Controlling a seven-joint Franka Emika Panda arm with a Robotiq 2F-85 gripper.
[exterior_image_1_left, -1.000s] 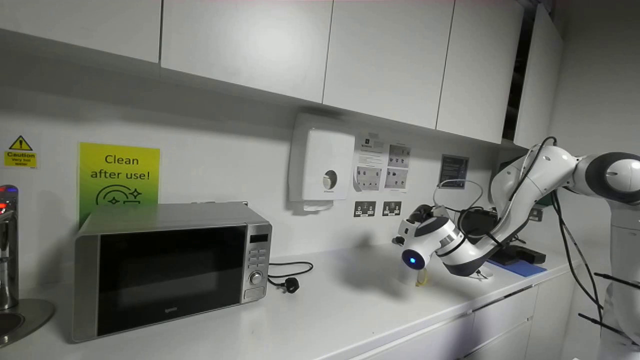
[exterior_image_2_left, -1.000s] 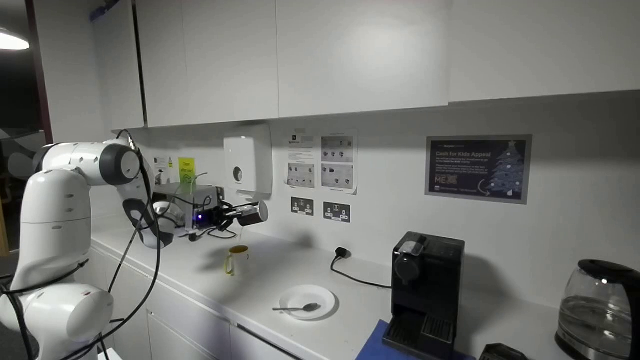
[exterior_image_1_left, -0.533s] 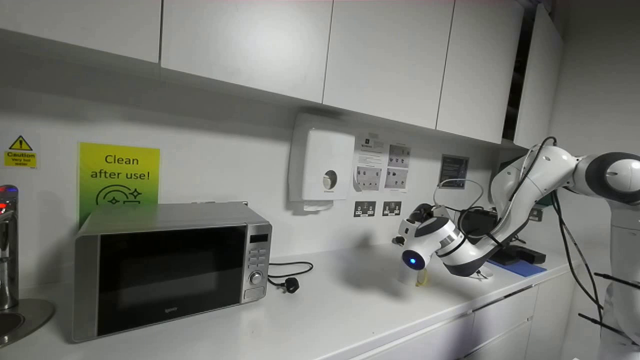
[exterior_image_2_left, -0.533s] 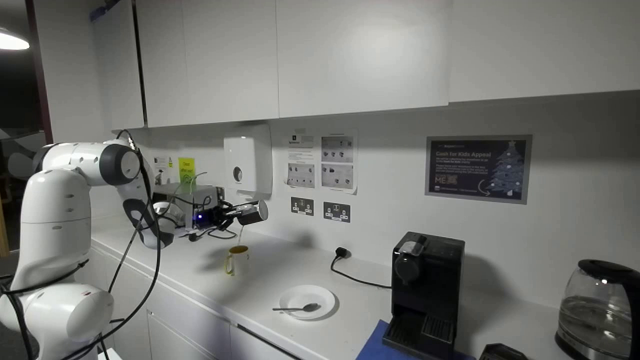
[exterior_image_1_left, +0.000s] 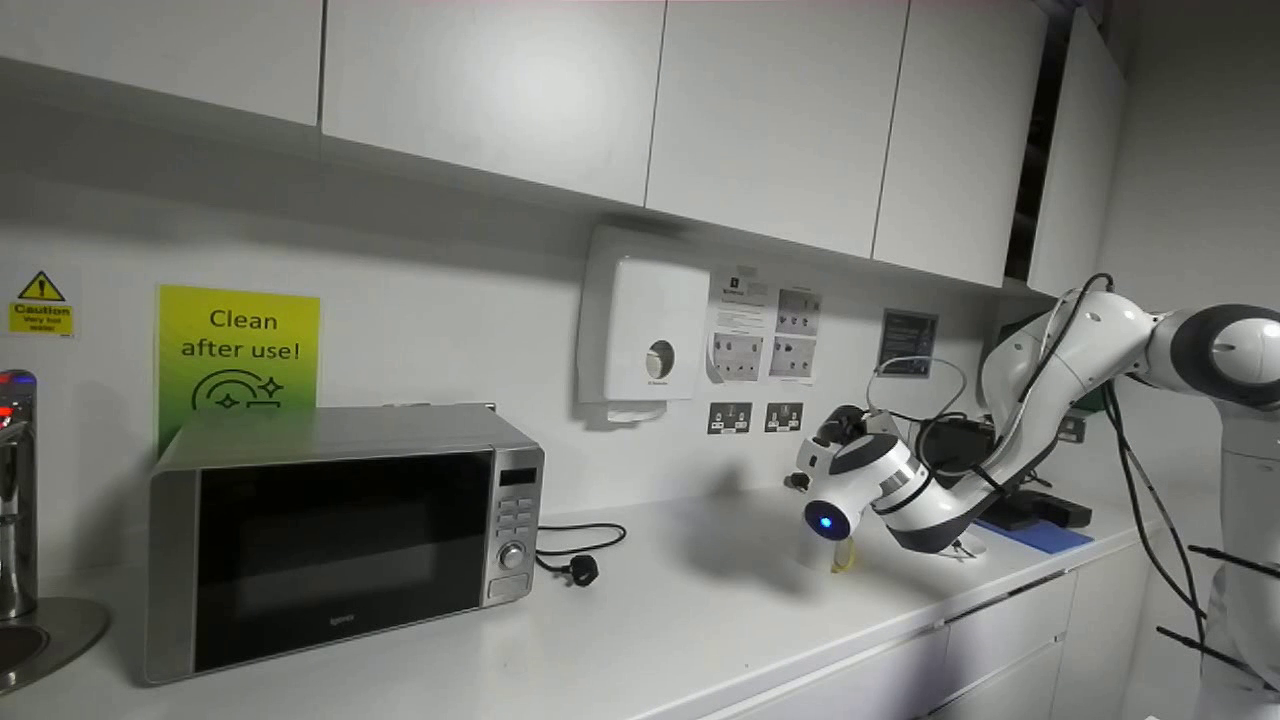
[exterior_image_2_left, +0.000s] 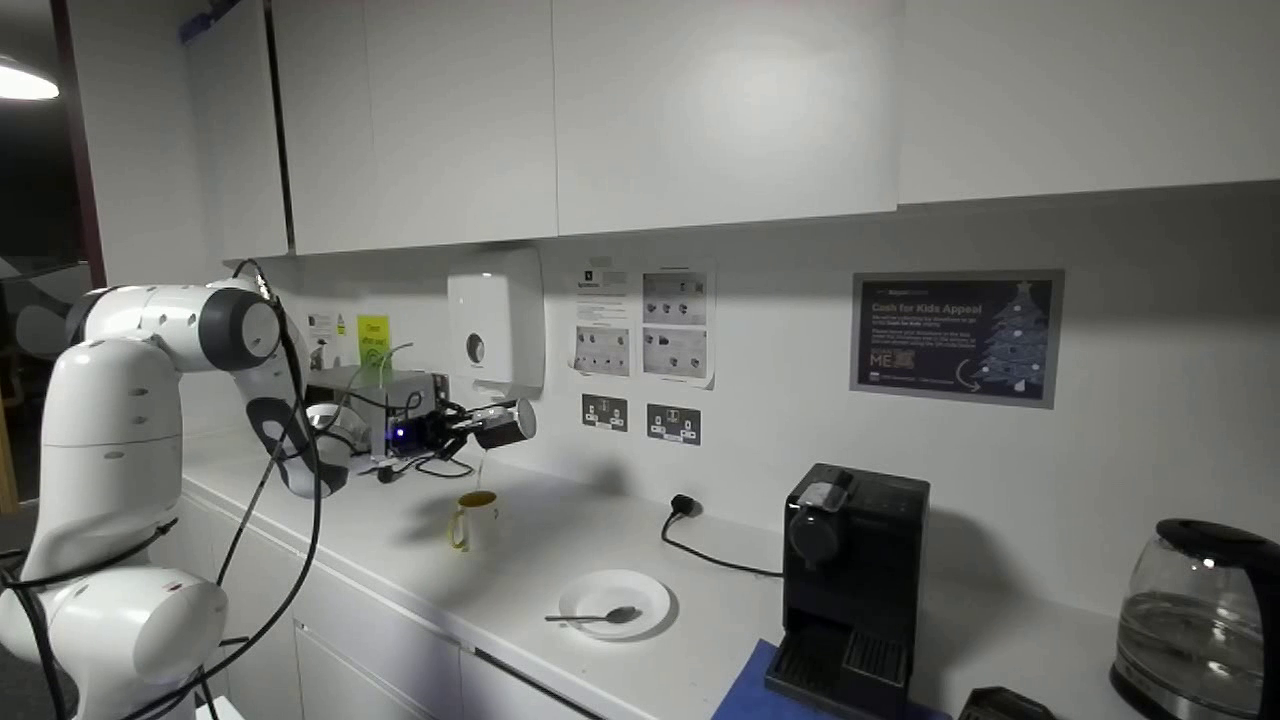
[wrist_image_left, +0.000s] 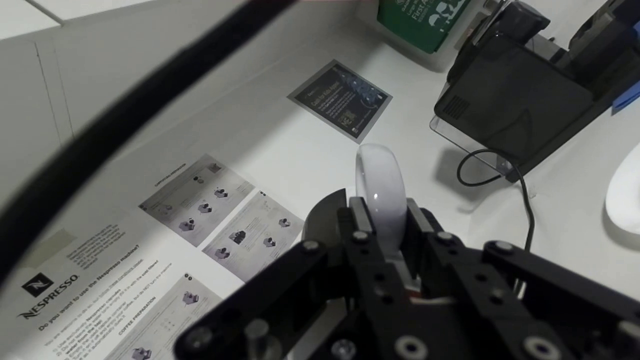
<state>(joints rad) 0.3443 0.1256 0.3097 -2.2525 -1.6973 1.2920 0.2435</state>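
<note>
My gripper (wrist_image_left: 385, 215) is shut on the white handle (wrist_image_left: 382, 192) of a dark mug (exterior_image_2_left: 505, 427), with a finger against each side. That mug lies tipped well over, its pale base facing right and slightly up in an exterior view; its mouth is hidden. In the wrist view its dark body (wrist_image_left: 322, 217) shows left of the jaws. Below stands an upright white mug (exterior_image_2_left: 482, 525) with a yellow inside and yellow handle, on the counter (exterior_image_2_left: 540, 500). A thin pale streak (exterior_image_2_left: 481, 468), looking like liquid, runs from the tipped mug down to its opening.
A white plate (exterior_image_2_left: 652, 592) with a spoon (exterior_image_2_left: 600, 617) lies nearby on the counter. Farther along stand a black coffee machine (exterior_image_2_left: 885, 540) and a glass jug (exterior_image_2_left: 1190, 625). A microwave (exterior_image_1_left: 340, 560) and a towel dispenser (exterior_image_1_left: 650, 320) are on the opposite side. Cabinets (exterior_image_2_left: 720, 110) hang above.
The base of the held mug has risen by a trace, and the arm's thin cable has shifted slightly. The streak shows throughout; the white mug has stayed in place.
</note>
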